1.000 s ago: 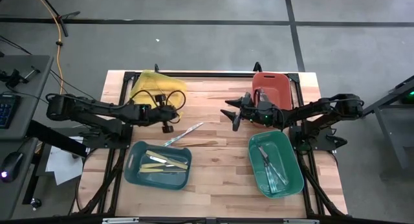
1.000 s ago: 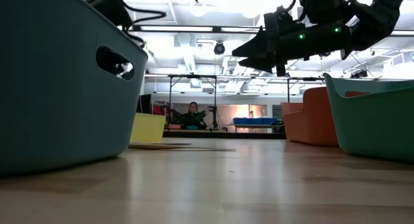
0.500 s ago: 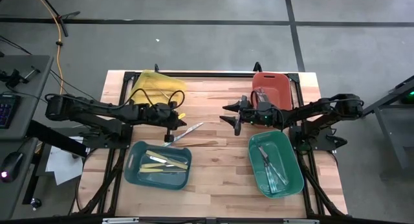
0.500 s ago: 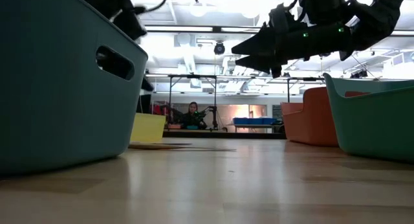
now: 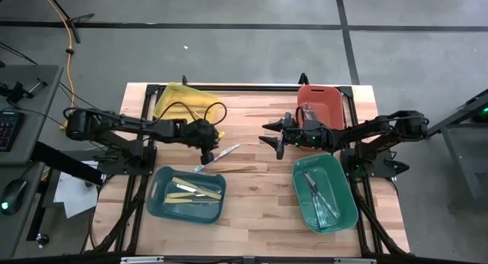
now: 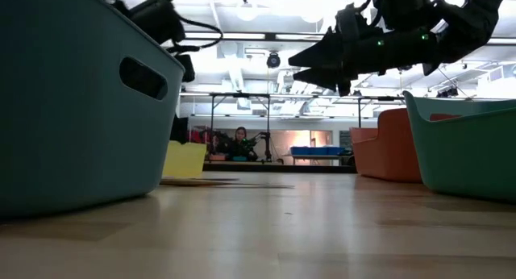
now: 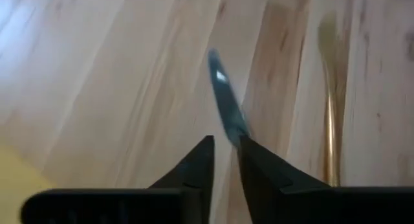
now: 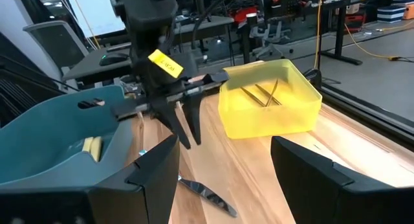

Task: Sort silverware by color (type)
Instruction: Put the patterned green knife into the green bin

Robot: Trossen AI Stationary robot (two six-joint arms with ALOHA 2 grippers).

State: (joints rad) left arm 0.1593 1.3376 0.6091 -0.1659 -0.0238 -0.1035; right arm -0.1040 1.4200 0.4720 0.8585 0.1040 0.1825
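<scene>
Left hand (image 5: 207, 152): fingers slightly parted over a thin silver-grey knife (image 5: 217, 156) flat on the wooden worktop (image 5: 259, 210), beside the teal plastic bin (image 5: 156, 205) | Right hand (image 5: 276, 136): spread wide, hovering mid-worktop, holding nothing

Blurred blade, hidden handle at the left gripper (image 7: 224, 160)

The silver knife (image 7: 223, 101) shows only as a soft streak; its near end vanishes behind the fingertips (image 7: 202, 160), so contact cannot be told. Beside it, the gold utensil (image 7: 331, 120) is blurred past telling its type.
</scene>
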